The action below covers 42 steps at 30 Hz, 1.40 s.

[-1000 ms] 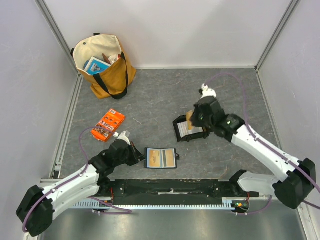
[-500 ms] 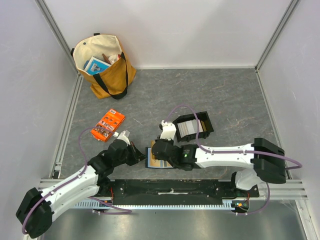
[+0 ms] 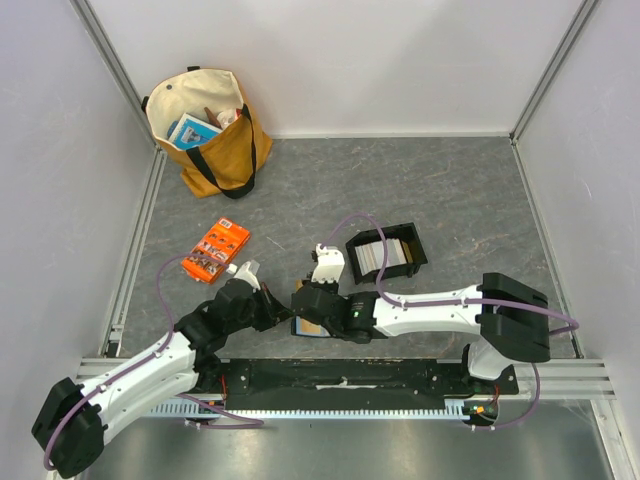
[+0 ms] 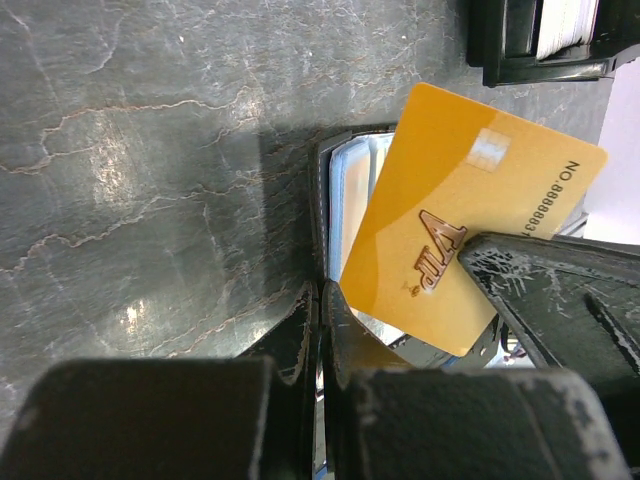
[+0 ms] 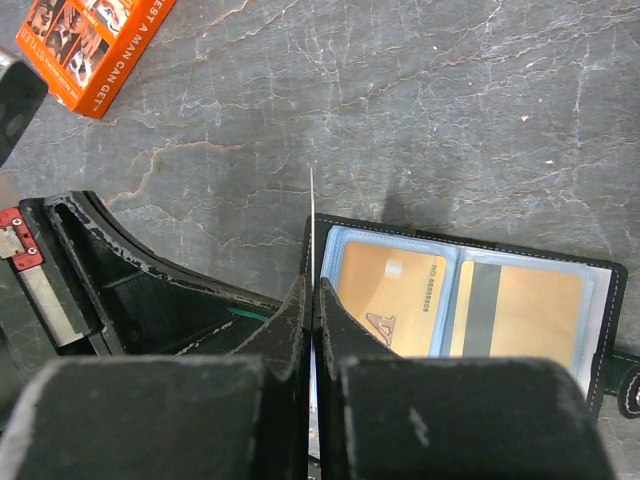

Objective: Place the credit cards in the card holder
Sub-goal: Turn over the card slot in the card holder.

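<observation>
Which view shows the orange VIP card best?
Left wrist: the orange VIP card faces the camera flat, with its print and number legible. Right wrist shows only its thin top edge, pinched in the right tool. Top external: only a small bit of it shows beside the right gripper.

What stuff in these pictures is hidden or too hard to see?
- Right wrist view: the credit card in the right gripper is edge-on, its face unseen; the corner cuts off the orange packet.
- Left wrist view: the credit card covers much of the card holder; the top edge cuts the black tray.
- Top view: the right gripper hides nearly all the card holder; things in the tote bag are too small.
</observation>
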### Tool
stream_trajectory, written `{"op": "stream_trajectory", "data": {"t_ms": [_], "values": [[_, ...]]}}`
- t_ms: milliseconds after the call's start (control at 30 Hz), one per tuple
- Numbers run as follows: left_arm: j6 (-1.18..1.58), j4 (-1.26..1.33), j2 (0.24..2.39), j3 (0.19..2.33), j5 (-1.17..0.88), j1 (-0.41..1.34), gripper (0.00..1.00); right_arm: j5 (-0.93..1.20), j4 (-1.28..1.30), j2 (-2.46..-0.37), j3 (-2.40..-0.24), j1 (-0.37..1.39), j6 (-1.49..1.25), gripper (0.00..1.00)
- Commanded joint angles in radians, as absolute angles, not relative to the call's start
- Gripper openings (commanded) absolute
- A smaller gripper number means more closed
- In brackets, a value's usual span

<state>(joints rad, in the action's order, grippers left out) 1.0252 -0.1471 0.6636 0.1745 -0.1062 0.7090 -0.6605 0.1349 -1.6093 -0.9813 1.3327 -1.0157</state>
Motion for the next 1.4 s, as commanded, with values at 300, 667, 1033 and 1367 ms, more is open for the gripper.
{"op": "stream_trajectory", "data": {"t_ms": [300, 667, 1033, 1367], "values": [[1.052, -0.141, 0.646, 0.184, -0.100, 0.712, 0.02, -0.718, 0.150, -1.608, -1.023, 1.341, -1.025, 0.00], [1.043, -0.152, 0.650, 0.186, -0.092, 0.712, 0.02, -0.729, 0.117, -1.565, -1.002, 1.339, -0.994, 0.00], [1.045, -0.152, 0.641, 0.184, -0.091, 0.712, 0.02, -0.706, 0.140, -1.626, -1.025, 1.339, -1.000, 0.00], [1.045, -0.146, 0.641, 0.183, -0.097, 0.712, 0.02, -0.681, 0.149, -1.660, -1.038, 1.339, -1.000, 0.00]]}}
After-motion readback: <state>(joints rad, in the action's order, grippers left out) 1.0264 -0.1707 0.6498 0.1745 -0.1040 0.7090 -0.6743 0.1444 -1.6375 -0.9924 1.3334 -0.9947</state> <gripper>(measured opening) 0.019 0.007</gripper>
